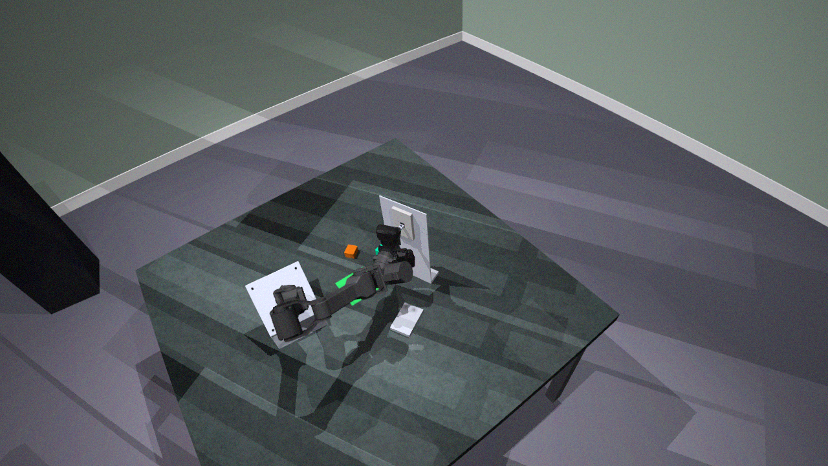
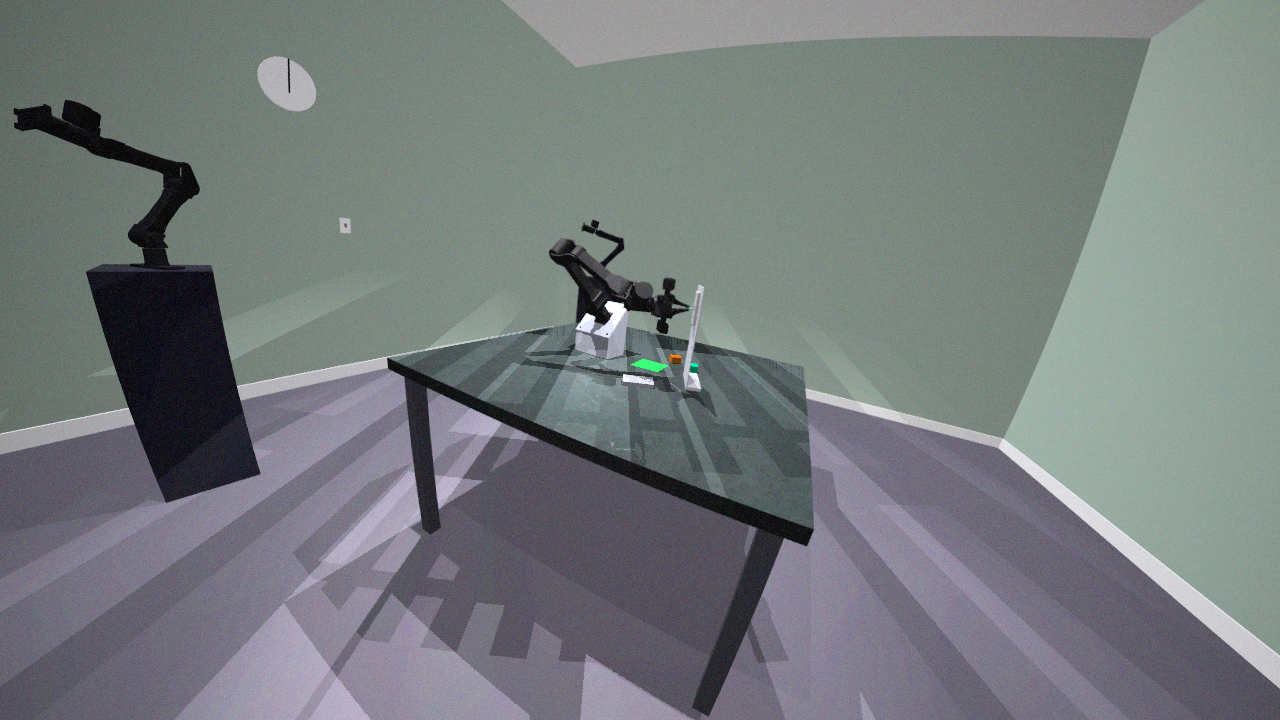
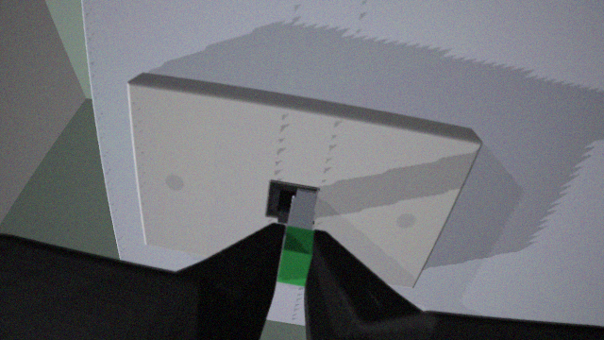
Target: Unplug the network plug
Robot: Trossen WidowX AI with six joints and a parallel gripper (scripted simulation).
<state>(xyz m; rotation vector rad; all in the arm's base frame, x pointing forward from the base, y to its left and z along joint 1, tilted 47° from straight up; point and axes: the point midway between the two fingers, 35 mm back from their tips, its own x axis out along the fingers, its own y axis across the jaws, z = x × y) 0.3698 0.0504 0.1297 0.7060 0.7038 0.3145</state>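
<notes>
The upright white panel (image 1: 422,234) (image 2: 692,344) (image 3: 472,28) bears a beige faceplate (image 3: 212,142) with a dark socket opening (image 3: 276,198). My gripper (image 3: 296,241) (image 2: 688,308) is shut on the plug (image 3: 297,260), whose green body sits between the fingertips. The plug's grey front part shows between the fingertips and the socket; its front end overlaps the right part of the opening. How deep it sits cannot be told. The plug's thin tab is hidden at the left finger. A bright green square (image 1: 344,280) (image 2: 648,365) lies on the table, partly under my arm in the top view.
An orange cube (image 1: 350,251) (image 2: 674,359) lies near the square. A teal object (image 1: 378,249) (image 2: 693,368) is near the panel's foot. A flat white block (image 1: 406,320) (image 2: 637,379) lies on the table (image 1: 491,359). My arm's white base (image 2: 601,338) stands behind the square in the exterior view.
</notes>
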